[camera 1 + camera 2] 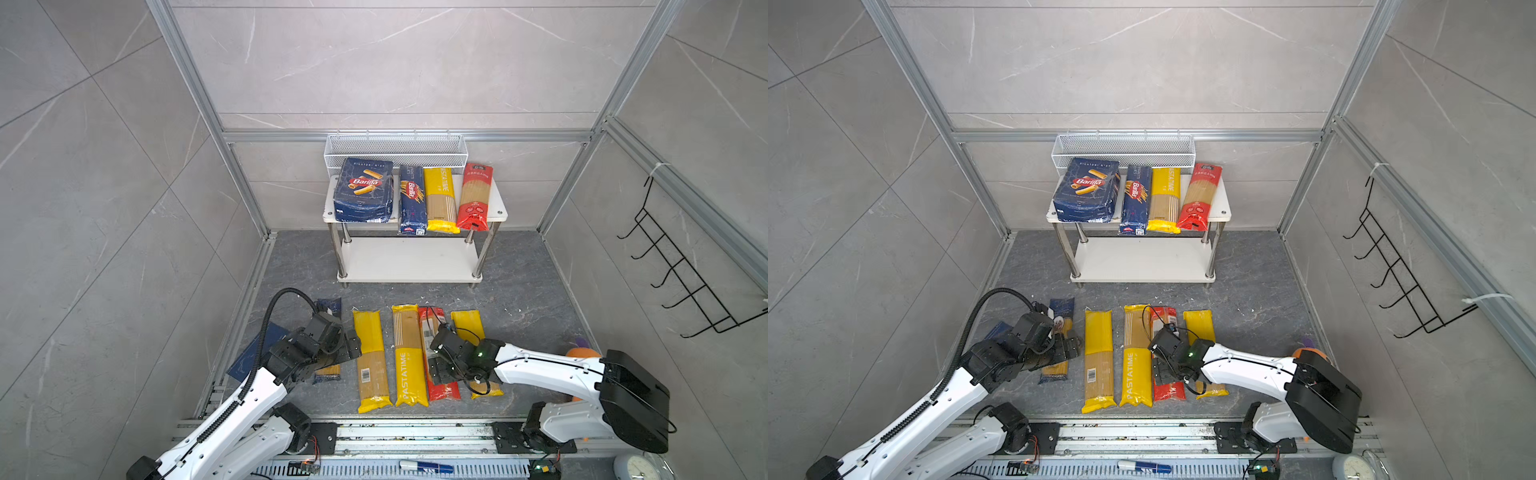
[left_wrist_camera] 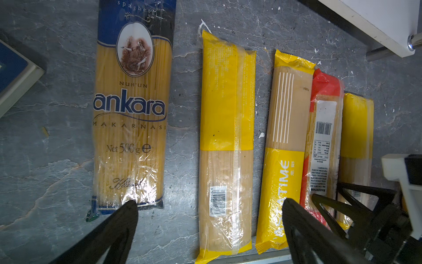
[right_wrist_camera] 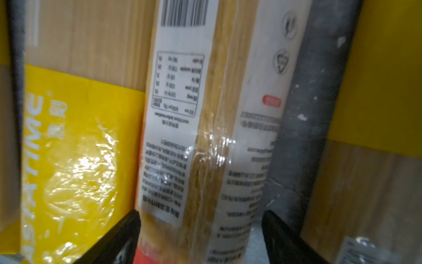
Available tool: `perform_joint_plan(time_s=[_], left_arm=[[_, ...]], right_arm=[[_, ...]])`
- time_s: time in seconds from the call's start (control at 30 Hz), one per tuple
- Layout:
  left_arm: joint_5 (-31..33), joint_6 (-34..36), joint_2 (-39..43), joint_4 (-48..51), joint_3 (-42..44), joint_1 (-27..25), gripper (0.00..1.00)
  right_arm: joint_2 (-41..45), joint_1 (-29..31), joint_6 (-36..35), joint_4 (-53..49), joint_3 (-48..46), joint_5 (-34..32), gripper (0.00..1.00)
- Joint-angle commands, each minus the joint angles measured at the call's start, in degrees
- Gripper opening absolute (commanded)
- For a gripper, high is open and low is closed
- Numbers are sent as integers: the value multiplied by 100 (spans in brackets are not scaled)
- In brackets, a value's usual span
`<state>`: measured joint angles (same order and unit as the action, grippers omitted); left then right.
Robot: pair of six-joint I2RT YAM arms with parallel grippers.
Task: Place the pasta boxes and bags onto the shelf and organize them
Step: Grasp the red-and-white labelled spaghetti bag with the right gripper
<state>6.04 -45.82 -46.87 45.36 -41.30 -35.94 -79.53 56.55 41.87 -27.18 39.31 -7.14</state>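
The white two-tier shelf (image 1: 415, 257) stands at the back. Its top board carries the wide Barilla box (image 1: 363, 191), the narrow Barilla box (image 1: 412, 199), a yellow bag (image 1: 441, 199) and a red bag (image 1: 474, 197); the lower board is bare. On the floor lie the blue ankara bag (image 2: 130, 109), three yellow bags (image 1: 371, 361) (image 1: 409, 357) (image 1: 467, 324) and a red bag (image 3: 205, 137). My left gripper (image 2: 209, 203) hangs open above the leftmost yellow floor bag. My right gripper (image 3: 201, 214) is low over the red floor bag, open, one finger on each side.
A white mesh basket (image 1: 395, 149) sits behind the shelf. A black hook rack (image 1: 681, 274) hangs on the right wall. A flat blue book (image 1: 257, 353) lies left of the ankara bag. An orange plush (image 1: 582, 353) shows behind the right arm. A metal rail (image 1: 415, 432) runs along the front.
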Motion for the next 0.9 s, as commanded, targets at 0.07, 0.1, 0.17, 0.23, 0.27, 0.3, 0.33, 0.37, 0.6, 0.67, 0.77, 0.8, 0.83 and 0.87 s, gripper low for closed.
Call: perform_joint_plan(time_s=[0.07,0.1,0.17,0.23,0.27,0.3,0.33,0.37,0.6,0.67,0.77,0.8,0.83,0.87], left_arm=[[116,126,-3,117,-206,26,100],[116,125,7,135,-198,29,100],[136,120,56,172,-178,33,100],[158,123,114,202,-152,26,100],[167,112,150,213,-146,27,100],[169,109,171,230,-133,26,100],[177,107,200,240,-130,29,100],[182,105,212,252,-124,26,100],[222,83,318,349,-97,27,100],[239,86,354,374,-106,30,100],[265,91,376,394,-114,26,100],[270,91,381,391,-115,27,100],[274,93,372,394,-115,31,100],[274,89,365,389,-123,29,100]], right_arm=[[-539,228,369,137,-55,-345,86],[-593,248,395,179,-62,-341,86],[-718,282,440,249,-81,-341,86],[-860,295,492,238,-68,-383,86],[-941,310,514,254,-88,-394,85],[-1019,321,528,267,-81,-394,85],[-1138,322,534,281,-81,-393,84],[-1219,329,542,287,-73,-398,81],[-1513,365,742,523,-208,-282,27],[-1289,391,776,544,-291,-307,21],[-762,409,735,513,-411,-336,13],[-562,415,735,474,-440,-364,12],[-365,410,711,436,-450,-388,11],[-218,410,700,378,-446,-429,10]])
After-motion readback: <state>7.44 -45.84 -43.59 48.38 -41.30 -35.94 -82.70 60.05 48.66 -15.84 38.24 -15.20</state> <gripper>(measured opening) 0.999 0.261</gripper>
